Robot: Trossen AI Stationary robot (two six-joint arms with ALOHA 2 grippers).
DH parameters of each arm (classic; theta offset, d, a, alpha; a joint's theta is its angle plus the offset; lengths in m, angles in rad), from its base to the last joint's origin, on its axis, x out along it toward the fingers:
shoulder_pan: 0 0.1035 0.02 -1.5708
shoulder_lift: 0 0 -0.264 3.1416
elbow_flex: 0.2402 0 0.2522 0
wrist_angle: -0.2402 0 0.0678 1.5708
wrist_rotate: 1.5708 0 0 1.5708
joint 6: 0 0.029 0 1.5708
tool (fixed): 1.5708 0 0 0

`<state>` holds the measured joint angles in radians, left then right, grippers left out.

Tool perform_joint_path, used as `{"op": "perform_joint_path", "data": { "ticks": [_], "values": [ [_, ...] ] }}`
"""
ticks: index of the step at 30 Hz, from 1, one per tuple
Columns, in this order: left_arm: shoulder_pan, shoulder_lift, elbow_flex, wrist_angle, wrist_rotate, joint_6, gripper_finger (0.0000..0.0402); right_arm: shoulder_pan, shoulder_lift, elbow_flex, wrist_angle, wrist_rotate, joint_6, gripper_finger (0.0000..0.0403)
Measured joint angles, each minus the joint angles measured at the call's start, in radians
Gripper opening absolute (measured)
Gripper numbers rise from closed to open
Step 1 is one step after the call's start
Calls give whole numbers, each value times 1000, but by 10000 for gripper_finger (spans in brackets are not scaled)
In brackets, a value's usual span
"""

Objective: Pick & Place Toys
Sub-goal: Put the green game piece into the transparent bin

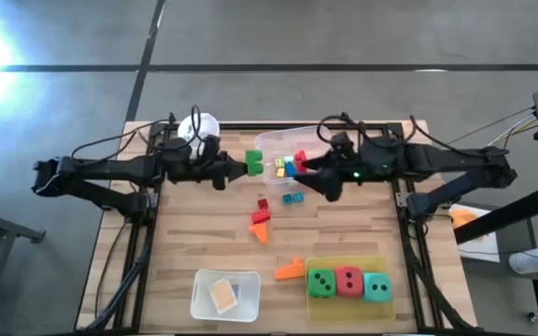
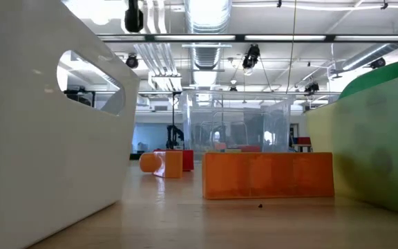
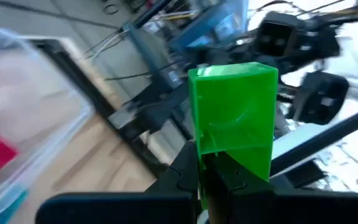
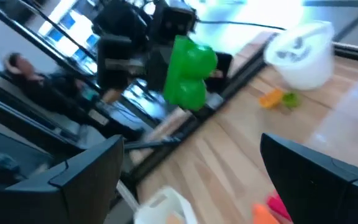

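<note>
Two arms meet over the far-middle of the table (image 1: 204, 252) in the high view. Left gripper (image 1: 242, 168) pinches a green block (image 1: 254, 162) right at the near-left edge of the clear tub (image 1: 274, 143), which already has a few red, yellow & blue pieces in it. Right gripper (image 1: 318, 175) sits at the tub's other side, jaws spread wide, nothing in them. Loose toys on the wood: red block (image 1: 262, 204), orange pieces (image 1: 260, 224), two small teal ones (image 1: 294, 198), an orange wedge (image 1: 290, 271). Three dice (image 1: 348, 283) (green, red, teal) sit in a row near the front right; a second tub w/ a flat tile (image 1: 223, 294) front left; white cup (image 1: 199, 126) far left.

Low view: orange block up close and the tub behind; arms not visible.

Left wrist view: green block (image 3: 235, 112) clamped between the fingers (image 3: 185, 171), held upright, tub wall off to one side.

Right wrist view: both fingers (image 4: 86, 174) well apart, empty; green block (image 4: 188, 71) seen across, blurred, prob. above the tub rim.

Step in hand: carrying green block to the right gripper. Next: hand it over, right gripper closing on it and left letting go.
</note>
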<state>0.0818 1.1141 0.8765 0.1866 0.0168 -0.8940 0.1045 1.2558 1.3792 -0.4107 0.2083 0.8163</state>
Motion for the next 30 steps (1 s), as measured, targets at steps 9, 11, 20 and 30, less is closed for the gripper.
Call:
{"op": "perform_joint_path", "data": {
  "ticks": [9,11,20,30],
  "values": [
    [-25,73,85,2,65,5,3,-59,124,49,106,-87,65,370],
    [-33,93,111,3,71,20,3,-71,138,67,109,-81,87,370],
    [-44,154,195,7,114,55,3,-85,149,102,149,-124,59,370],
    [-44,236,278,4,153,72,3,-86,156,100,211,-133,22,370]
  ]
}}
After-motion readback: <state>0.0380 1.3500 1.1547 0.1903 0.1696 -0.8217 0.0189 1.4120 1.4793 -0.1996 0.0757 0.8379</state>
